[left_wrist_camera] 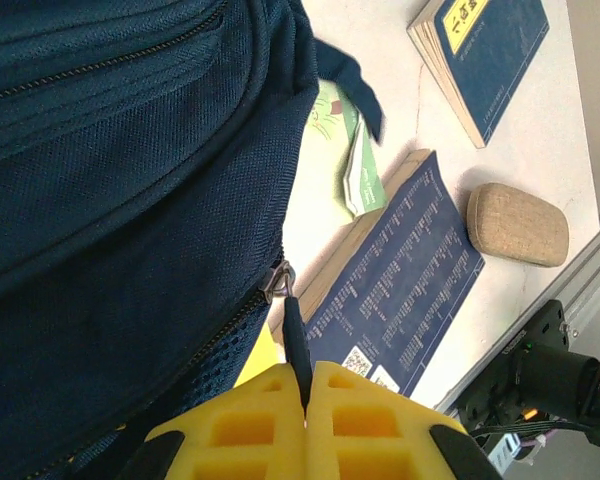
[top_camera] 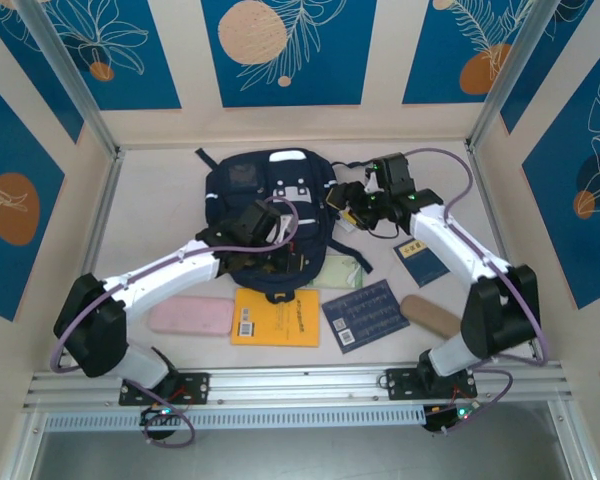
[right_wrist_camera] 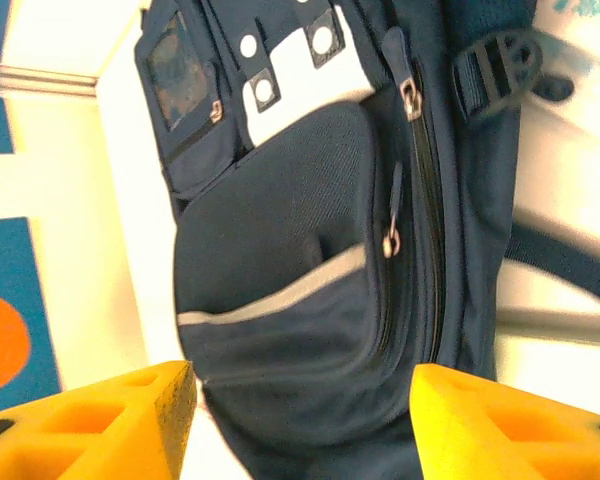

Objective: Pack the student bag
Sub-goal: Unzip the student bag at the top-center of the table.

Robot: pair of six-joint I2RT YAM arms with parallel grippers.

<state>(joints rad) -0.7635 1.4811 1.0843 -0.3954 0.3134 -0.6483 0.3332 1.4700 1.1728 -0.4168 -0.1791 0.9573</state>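
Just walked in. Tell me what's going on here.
Two robot arms are working on the student bag lying on the table. The left gripper is shut on a zipper pull at its near edge; the right gripper hangs open, facing the front pocket. Books and cases lie outside it, not yet packed.

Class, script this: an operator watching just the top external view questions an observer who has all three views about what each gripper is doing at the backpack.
Operator: Left arm, from above I can't judge the grip. Holding anything?
Observer: Yes. The left gripper is shut on the zipper pull of the student bag, its cord pinched between the yellow fingers.
Operator: And the right one?
Observer: The right gripper is open, its fingers partly spread, facing the bag's front pocket and gripping nothing.
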